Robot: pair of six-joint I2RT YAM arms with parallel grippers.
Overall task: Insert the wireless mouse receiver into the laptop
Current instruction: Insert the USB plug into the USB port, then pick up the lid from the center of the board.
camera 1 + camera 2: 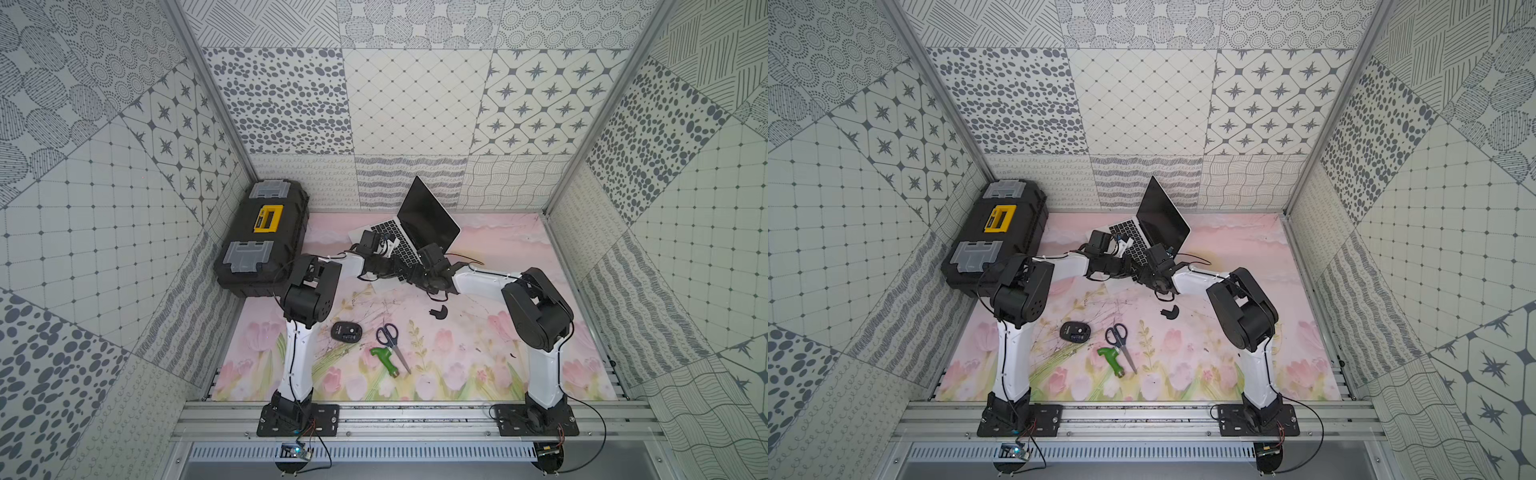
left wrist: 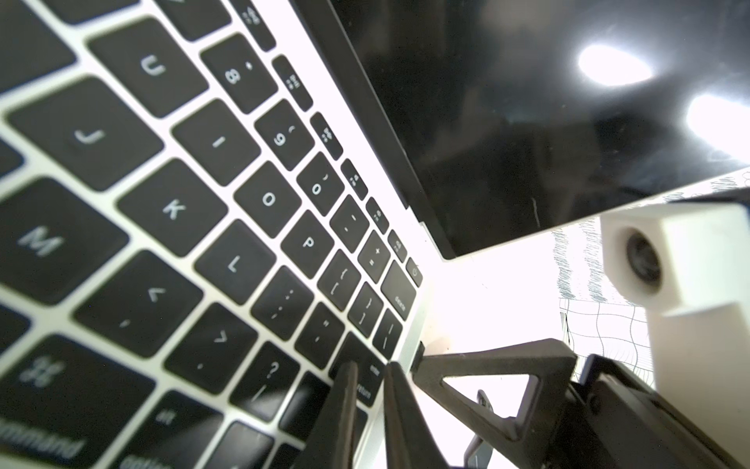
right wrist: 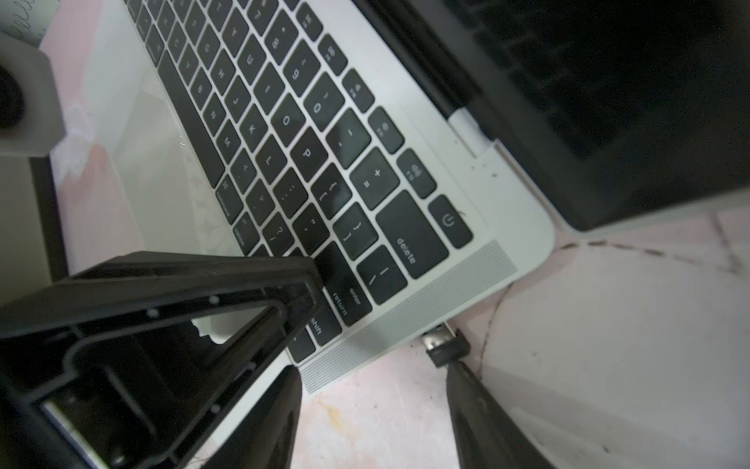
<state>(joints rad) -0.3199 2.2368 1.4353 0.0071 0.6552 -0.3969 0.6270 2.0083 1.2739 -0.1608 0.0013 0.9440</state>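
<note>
Nearest, along the front rail of the bench (image 1: pixel 498 357), the two arm bases stand well apart with a wide strip of bare flowered mat between them. Just past that strip a green-handled tool (image 1: pixel 384 358) lies beside the scissors (image 1: pixel 392 341), and the wireless mouse (image 1: pixel 346 332) sits close to their left, near the left arm. A small black curved piece (image 1: pixel 439 312) lies alone further in, to the right of the scissors. To its right the right arm rises over the mat before the side wall.

Both arms reach inward and meet at the near side edge of the laptop (image 1: pixel 1160 220). The right end effector (image 3: pixel 375 367) stands wide, its fingers on either side of that edge. The wireless mouse receiver (image 3: pixel 446 343) sits between them at the tip of one finger, gripped by neither. Its metal plug is in the laptop's side by the return key, with some metal showing. The left end effector (image 2: pixel 371 365) is drawn narrow, only a thin slit between its fingers and nothing in it, its tips on the keys at the same edge.

The laptop lies turned at an angle with its screen raised. Bare mat lies to its right. The toolbox (image 1: pixel 264 237) fills the far left corner against the wall, a gap of mat between it and the laptop.
</note>
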